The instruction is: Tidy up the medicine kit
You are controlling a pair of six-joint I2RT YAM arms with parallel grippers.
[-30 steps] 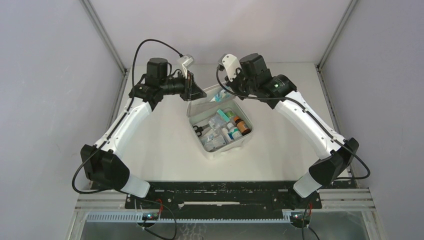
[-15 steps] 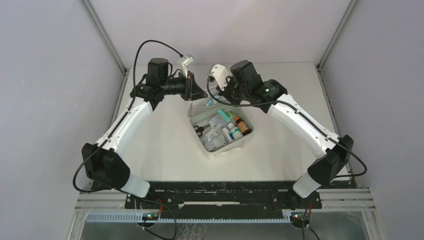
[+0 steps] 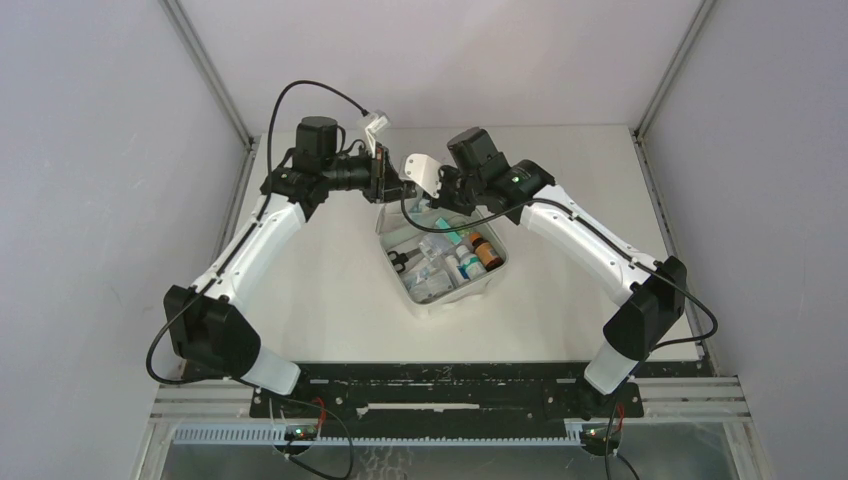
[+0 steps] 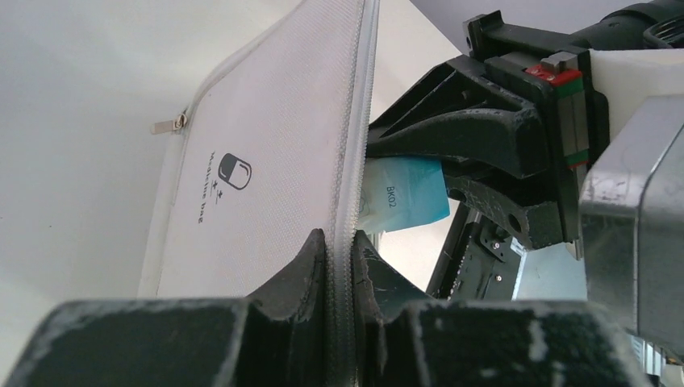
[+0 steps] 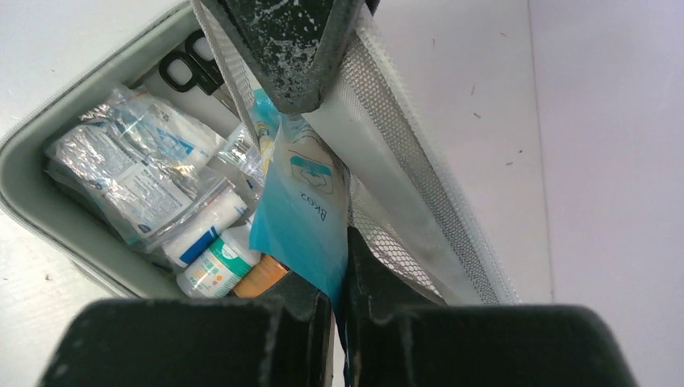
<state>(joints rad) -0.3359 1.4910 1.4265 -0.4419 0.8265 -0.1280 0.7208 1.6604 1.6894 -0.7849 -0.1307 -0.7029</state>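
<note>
The medicine kit lies open mid-table, a white zip case with a pale green rim. My left gripper is shut on the zip edge of its white lid and holds the lid upright; it also shows in the top view. My right gripper is shut on a blue-and-white flat packet and holds it against the lid's grey mesh lining, over the case's back edge. The packet also shows in the left wrist view, behind the lid.
The case holds black scissors, foil sachets, a white-and-green bottle and an amber bottle. The two grippers are almost touching at the lid. Grey walls close in the table on both sides and at the back.
My right arm has swung left and down with the packet, up against the raised lid. My left gripper has kept the lid upright in the same place.
</note>
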